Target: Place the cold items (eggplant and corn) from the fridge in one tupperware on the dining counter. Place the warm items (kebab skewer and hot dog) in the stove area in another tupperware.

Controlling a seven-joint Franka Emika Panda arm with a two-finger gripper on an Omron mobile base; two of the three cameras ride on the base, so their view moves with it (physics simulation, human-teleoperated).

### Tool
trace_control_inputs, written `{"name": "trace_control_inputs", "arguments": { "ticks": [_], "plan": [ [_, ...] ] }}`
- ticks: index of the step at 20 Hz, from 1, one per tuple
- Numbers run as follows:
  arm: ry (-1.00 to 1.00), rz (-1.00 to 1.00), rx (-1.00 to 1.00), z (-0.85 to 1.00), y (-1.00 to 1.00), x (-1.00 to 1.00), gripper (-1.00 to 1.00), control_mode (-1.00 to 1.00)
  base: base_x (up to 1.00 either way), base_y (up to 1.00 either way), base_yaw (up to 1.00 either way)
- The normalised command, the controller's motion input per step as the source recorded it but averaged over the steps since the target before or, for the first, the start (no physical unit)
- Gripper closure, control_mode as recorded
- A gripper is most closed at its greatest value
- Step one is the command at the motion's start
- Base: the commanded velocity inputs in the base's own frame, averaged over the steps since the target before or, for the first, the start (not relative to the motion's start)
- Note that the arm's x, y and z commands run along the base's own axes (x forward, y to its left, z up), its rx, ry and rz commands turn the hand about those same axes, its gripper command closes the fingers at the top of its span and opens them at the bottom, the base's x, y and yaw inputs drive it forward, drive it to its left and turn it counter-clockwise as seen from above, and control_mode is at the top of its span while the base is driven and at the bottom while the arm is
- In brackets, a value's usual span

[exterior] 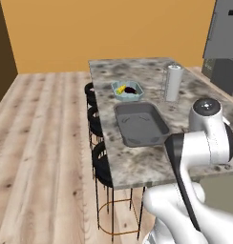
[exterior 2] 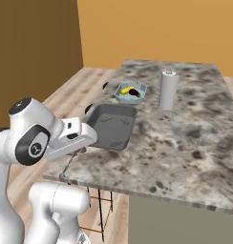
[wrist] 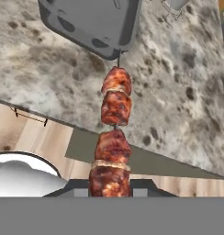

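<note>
The gripper (wrist: 110, 190) is clamping tight on the kebab skewer (wrist: 114, 137), carrying it just off the dining counter's (exterior 2: 195, 138) near edge, tip pointing at the empty grey tupperware (exterior: 141, 125). The smaller tupperware (exterior: 127, 91) toward the counter's far edge is already holding the corn (exterior: 120, 89) and eggplant (exterior: 130, 90). By my judgement, the cold half is finishing while the skewer drop and hot dog are remaining.
</note>
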Motion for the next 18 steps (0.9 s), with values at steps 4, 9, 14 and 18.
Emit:
{"name": "trace_control_inputs", "arguments": {
  "ticks": [4, 9, 14, 18],
  "plan": [
    [-0.04, -0.01, 0.1, 0.24, 0.01, 0.74, 1.0, -1.0, 0.0, 0.0, 0.0],
    [0.28, 0.17, 0.02, 0.17, -0.01, 1.0, 1.0, -1.0, 0.0, 0.0, 0.0],
    [0.4, 0.23, 0.0, 0.18, 0.0, 1.0, 1.0, -1.0, 0.0, 0.0, 0.0],
    [0.26, 0.29, 0.0, -0.03, -0.01, 1.0, 1.0, -1.0, 0.0, 0.0, 0.0]
  ]
}}
